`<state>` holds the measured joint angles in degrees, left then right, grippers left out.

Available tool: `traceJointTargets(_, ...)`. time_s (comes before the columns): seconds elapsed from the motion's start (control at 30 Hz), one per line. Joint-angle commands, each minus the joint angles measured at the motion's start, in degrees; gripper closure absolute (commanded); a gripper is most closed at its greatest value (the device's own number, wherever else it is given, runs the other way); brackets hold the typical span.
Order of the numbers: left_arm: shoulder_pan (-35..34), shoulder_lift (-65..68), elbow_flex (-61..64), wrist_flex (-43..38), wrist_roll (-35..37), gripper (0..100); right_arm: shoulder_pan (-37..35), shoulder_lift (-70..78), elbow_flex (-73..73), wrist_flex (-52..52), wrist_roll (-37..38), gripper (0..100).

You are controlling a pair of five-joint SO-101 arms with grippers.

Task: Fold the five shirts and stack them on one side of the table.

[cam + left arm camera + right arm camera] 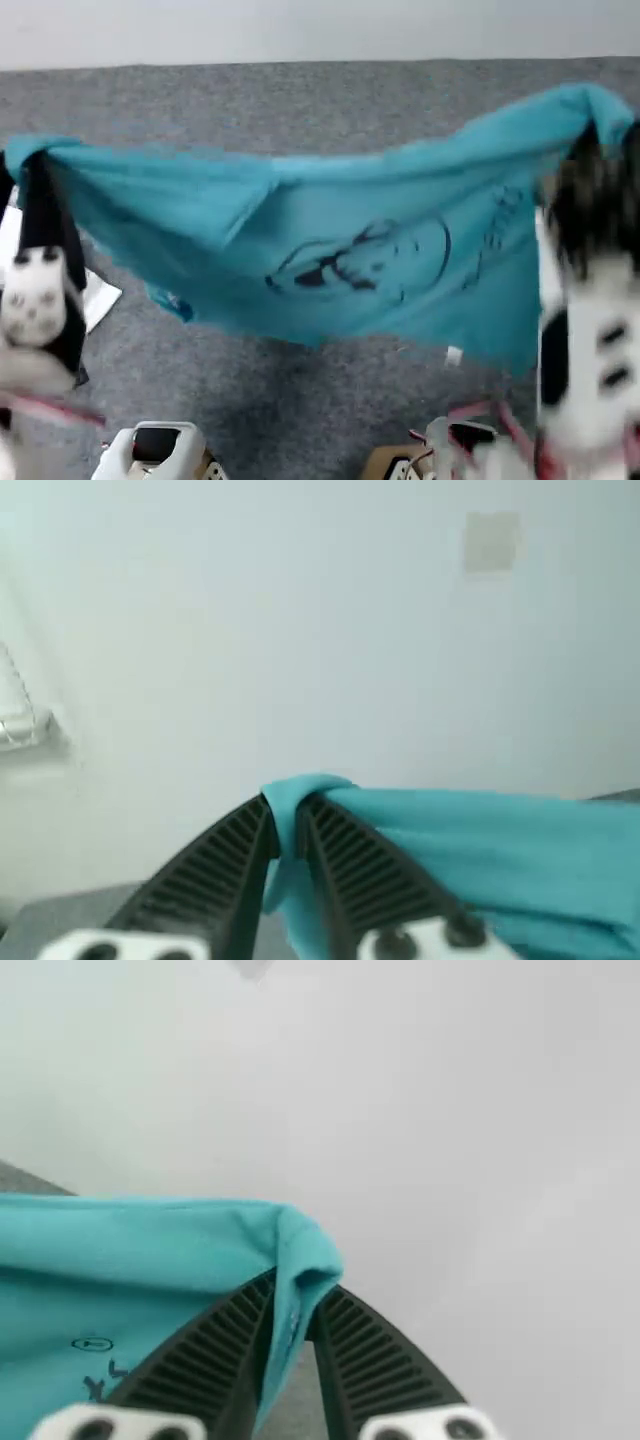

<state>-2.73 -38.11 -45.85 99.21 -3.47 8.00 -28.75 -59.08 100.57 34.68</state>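
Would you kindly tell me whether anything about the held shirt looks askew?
Yes: the teal shirt, stretched between the left gripper and the right gripper, looks slanted in the high view, its right end higher, with a flap doubled over left of its print.

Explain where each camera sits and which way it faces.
High view: fixed above the arms' base side, looking down over the grey table; both arms show, holding the teal shirt up between them.
Left wrist view: on the left wrist, facing the pale wall; the left end effector pinches one end of the shirt.
Right wrist view: on the right wrist, facing the wall; the right end effector pinches the other end.
Shared: the shirt, in all three.
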Motion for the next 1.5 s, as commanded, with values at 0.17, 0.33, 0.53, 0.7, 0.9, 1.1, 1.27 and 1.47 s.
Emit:
traceJointTargets(0.17,0.79,-7.21,-1.27,1.05,-1.93,100,0.84,-22.11,19.78,2.07,0.88,98.8)
traceJointTargets(0.33,0.7,-10.2,-1.36,0.79,-5.01,100,0.92,-29.85,23.38,1.8,4.66,98.8)
traceJointTargets(0.53,0.09,-12.66,-1.45,-2.37,-5.89,100,2.59,-32.66,23.38,-1.19,4.4,98.8)
traceJointTargets(0.7,-6.77,-13.8,-1.45,-7.47,-9.05,100,5.93,-34.07,23.38,-6.37,4.66,98.8)
traceJointTargets(0.9,-10.37,-14.51,-1.01,-9.14,-9.93,100,6.02,-34.59,23.47,-6.81,4.66,98.8)
traceJointTargets(1.1,-10.99,-14.07,-0.75,-8.44,-9.93,100,6.02,-34.07,24.18,-6.64,4.66,98.8)
traceJointTargets(1.27,-10.73,-14.07,8.84,-6.33,-9.93,100,5.93,-34.15,32.62,-7.16,4.66,98.8)
traceJointTargets(1.47,-10.64,-13.98,29.49,-9.85,-9.93,100,5.67,-34.24,49.76,-12.18,4.22,98.8)
